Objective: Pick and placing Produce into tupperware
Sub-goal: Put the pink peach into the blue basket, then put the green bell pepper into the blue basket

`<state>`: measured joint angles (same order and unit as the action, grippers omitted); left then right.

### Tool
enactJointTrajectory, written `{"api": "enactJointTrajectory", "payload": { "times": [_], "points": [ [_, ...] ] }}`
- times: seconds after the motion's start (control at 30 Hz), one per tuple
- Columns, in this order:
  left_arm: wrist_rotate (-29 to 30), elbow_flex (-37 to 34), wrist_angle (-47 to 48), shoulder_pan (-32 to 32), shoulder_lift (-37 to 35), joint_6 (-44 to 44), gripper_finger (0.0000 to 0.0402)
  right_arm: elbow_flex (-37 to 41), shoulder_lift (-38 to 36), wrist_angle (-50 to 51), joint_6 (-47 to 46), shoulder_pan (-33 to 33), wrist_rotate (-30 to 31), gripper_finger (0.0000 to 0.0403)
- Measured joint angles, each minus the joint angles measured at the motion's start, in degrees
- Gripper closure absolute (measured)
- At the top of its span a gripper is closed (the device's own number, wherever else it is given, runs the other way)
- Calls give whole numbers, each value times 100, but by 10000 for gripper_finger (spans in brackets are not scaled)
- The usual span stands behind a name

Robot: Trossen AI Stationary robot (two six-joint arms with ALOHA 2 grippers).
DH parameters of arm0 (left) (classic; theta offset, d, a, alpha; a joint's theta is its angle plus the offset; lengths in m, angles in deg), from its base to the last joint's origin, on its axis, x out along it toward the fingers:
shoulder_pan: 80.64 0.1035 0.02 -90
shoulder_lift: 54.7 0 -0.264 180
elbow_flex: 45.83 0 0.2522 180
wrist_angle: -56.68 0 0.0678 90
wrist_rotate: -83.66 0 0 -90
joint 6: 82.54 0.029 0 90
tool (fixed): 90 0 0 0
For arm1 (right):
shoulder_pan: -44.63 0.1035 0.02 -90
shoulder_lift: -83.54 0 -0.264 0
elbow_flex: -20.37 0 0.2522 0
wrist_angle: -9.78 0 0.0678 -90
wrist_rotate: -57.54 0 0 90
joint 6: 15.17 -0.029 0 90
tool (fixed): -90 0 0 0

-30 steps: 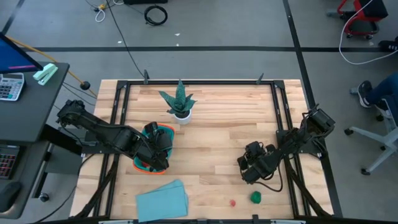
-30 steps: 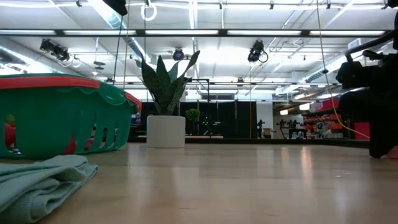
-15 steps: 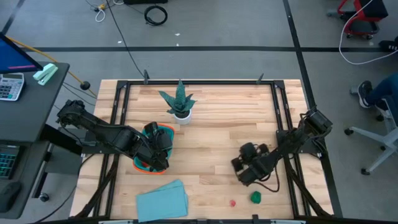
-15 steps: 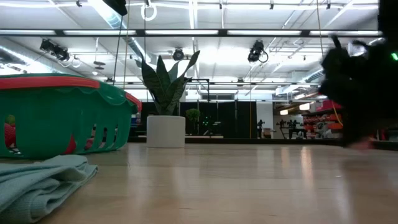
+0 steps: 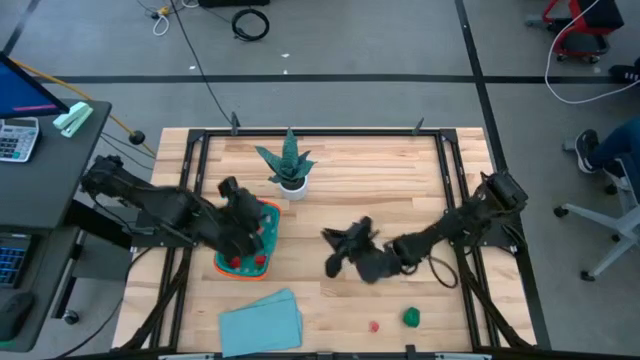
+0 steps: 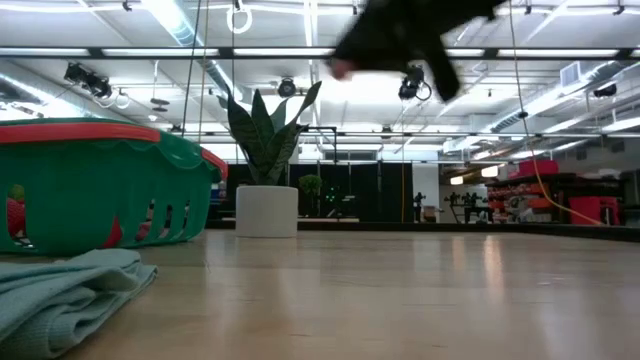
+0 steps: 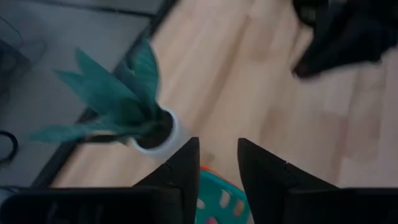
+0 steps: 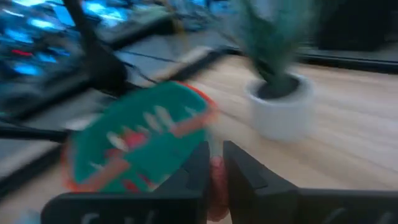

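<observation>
Right gripper (image 8: pixel 214 171): we clamp 1 pinkish Produce piece (image 8: pixel 216 177) in mid-air, heading for the tupperware (image 5: pixel 262 232).
Left gripper (image 7: pixel 214 165): empty, fingers apart, over the tupperware.
Risk: our arms could collide there.
Remaining: 2 pieces (image 5: pixel 411 317) near table's edge.

High view: overhead, straight down, far enough to take in whole wooden slatted table (image 5: pixel 340 190). Low view: table-top height, level across table into room, close beside teal plastic container with orange rim (image 6: pixel 100 185). Wrist views look past own fingers. All four share container and spiky green plant in white pot (image 5: pixel 289 166).
</observation>
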<state>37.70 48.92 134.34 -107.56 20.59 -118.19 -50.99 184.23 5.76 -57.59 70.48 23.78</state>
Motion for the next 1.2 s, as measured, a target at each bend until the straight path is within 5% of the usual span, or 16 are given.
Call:
{"api": "enactJointTrajectory", "payload": {
  "times": [0.2, 0.43, 0.77, 1.2],
  "points": [
    [322, 2, 6, 215, -736, 327, 316, -117, 607, -2326, 1140, -748, -1759, 363],
    [345, 4, 98, 633, -1069, 629, 333, -2162, 2135, -2415, 1924, -1244, -3262, 363],
    [329, 7, 373, 753, -1028, 978, 313, -5210, 3443, 1982, 2304, -1533, -4206, 345],
    [329, 7, 383, 753, -1030, 930, 250, -5730, 3149, 3166, 2312, -1636, -4346, 238]
  ]
}}
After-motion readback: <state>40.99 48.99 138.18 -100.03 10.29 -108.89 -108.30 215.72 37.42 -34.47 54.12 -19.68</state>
